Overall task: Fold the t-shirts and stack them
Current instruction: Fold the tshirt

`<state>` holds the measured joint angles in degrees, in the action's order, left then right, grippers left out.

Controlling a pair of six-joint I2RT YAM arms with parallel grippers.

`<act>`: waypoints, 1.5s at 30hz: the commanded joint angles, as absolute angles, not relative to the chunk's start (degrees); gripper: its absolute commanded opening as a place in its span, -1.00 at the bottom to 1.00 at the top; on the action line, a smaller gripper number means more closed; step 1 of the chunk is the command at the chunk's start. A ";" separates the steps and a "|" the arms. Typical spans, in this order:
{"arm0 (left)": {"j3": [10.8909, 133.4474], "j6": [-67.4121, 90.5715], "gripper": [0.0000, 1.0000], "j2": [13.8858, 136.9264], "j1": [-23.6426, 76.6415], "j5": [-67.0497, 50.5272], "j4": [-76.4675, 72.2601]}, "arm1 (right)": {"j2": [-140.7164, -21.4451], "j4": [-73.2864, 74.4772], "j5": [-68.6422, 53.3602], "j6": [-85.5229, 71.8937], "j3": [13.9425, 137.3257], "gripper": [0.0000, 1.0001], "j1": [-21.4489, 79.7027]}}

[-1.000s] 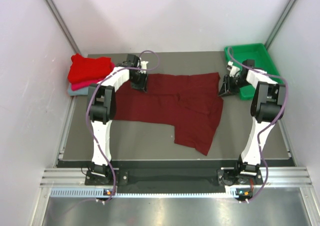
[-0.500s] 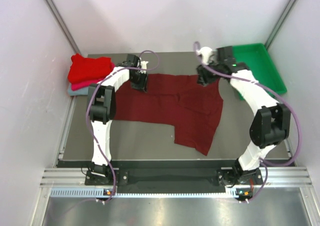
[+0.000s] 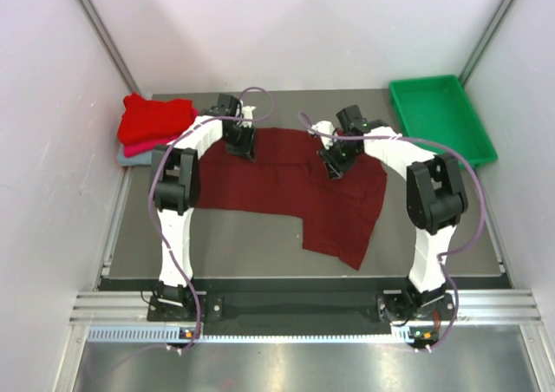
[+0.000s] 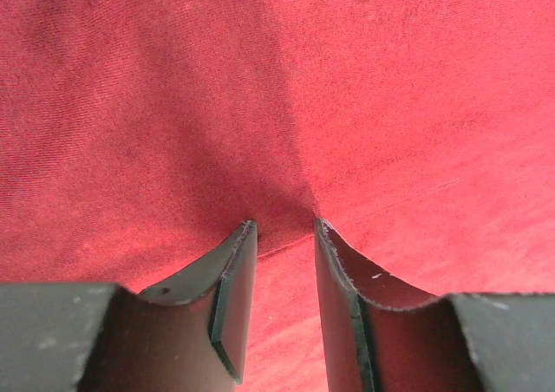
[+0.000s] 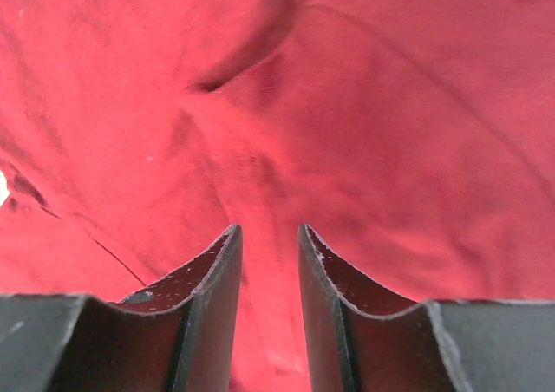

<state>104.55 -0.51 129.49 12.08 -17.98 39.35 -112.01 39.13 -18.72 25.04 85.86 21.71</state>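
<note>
**A:** Where's the shirt, and what are you holding?

**B:** The maroon t-shirt (image 3: 295,188) lies spread and rumpled on the middle of the table (image 3: 234,240). My left gripper (image 4: 284,227) is part open, resting on cloth at the shirt's eleven o'clock edge. My right gripper (image 5: 269,229) sits at its one o'clock with jaws narrowly apart. I can't tell whether it has caught any cloth.

**A:** How will it handle?

**B:** I judge it light and limp, and it will sag, so edges and corners give the best hold. The folded t-shirts (image 3: 154,121) at ten o'clock and the green tray (image 3: 440,114) at two are both close by.
</note>
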 commanded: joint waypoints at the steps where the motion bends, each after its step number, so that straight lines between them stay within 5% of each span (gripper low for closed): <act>1: 103.36 -0.18 -0.23 128.05 11.78 -19.51 41.40 | -112.67 40.60 -19.42 28.12 87.36 -0.34 24.60; 22: 102.48 -0.09 -0.23 127.71 11.78 -18.63 41.31 | -117.95 39.73 -19.07 28.74 89.91 -0.36 26.81; 30: 102.74 -0.17 -0.23 127.88 11.78 -18.81 41.13 | -117.16 39.46 -18.11 29.00 89.56 -0.98 26.72; 45: 103.18 1.76 -0.23 129.11 11.78 -19.95 40.61 | -109.43 47.28 -20.65 33.39 87.28 -1.00 26.63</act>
